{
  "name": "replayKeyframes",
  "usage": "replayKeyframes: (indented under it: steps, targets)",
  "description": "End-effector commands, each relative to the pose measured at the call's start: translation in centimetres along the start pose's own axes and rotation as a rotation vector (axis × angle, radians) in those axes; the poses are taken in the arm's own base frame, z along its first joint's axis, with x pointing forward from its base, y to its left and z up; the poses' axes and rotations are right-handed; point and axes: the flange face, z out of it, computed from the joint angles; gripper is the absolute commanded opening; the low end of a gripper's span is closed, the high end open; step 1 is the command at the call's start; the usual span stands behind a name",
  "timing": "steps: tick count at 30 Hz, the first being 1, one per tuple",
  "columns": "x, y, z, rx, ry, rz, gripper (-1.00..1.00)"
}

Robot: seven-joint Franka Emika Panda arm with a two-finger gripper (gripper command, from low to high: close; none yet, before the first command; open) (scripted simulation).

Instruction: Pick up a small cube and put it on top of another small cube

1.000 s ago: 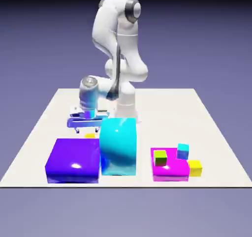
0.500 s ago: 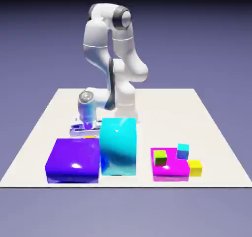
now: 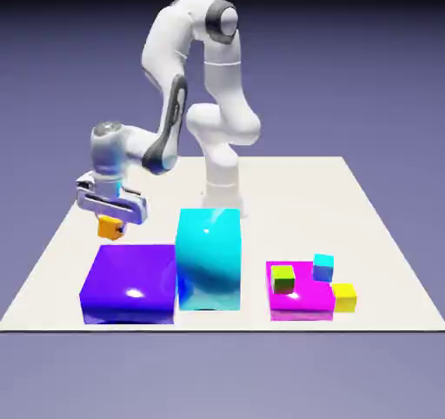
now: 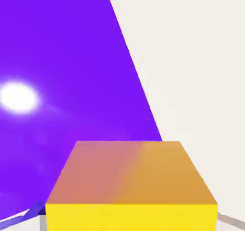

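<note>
Holding: hand (image 3: 109, 223) clamped on cube (image 3: 109, 227), lifted clear of surface (image 3: 61, 235); in the hand view the cube (image 4: 130, 184) fills the bottom, purple block (image 4: 62, 81) beyond.
Risks: cube slipping from a shallow grip in transit; clipping cyan block (image 3: 209, 256) en route to small cubes on magenta slab (image 3: 300, 302), close together.
Change: half a second ago hand sat low behind purple block (image 3: 130, 282); now raised, shifted to the exterior view's left.
</note>
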Motion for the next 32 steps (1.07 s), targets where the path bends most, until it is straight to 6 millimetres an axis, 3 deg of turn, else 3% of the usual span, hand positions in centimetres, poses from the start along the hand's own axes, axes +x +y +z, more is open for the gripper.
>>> replayKeyframes:
  steps: [1,4,7,9,13,16,19,22,26,27,28,32]
  targets:
    - [0.2,-2.0,-0.8,0.009,0.003,-0.022,-1.0]
    - [-0.9,-9.7,-3.3,0.046,0.007,-0.122,-1.0]
    - [-3.6,-17.4,-6.0,0.09,0.001,-0.226,-1.0]
    - [-7.4,-21.4,-6.8,0.077,-0.018,-0.363,-1.0]
    - [-16.7,-27.1,-7.2,-0.002,-0.059,-0.699,-1.0]
    - [-24.3,-29.9,-7.7,-0.069,-0.081,-0.947,-1.0]
    - [-32.0,-31.5,-8.1,-0.144,-0.096,-1.191,-1.0]
    - [-30.2,-31.1,-7.8,-0.177,-0.08,-1.18,-1.0]
    - [-30.2,-30.2,-0.9,-0.178,-0.081,-1.18,-1.0]
    - [-30.2,-30.2,-0.9,-0.178,-0.081,-1.18,1.0]
    - [-30.2,-30.2,-0.9,-0.178,-0.081,-1.18,1.0]
    - [-30.2,-31.1,-7.8,-0.177,-0.08,-1.18,1.0]
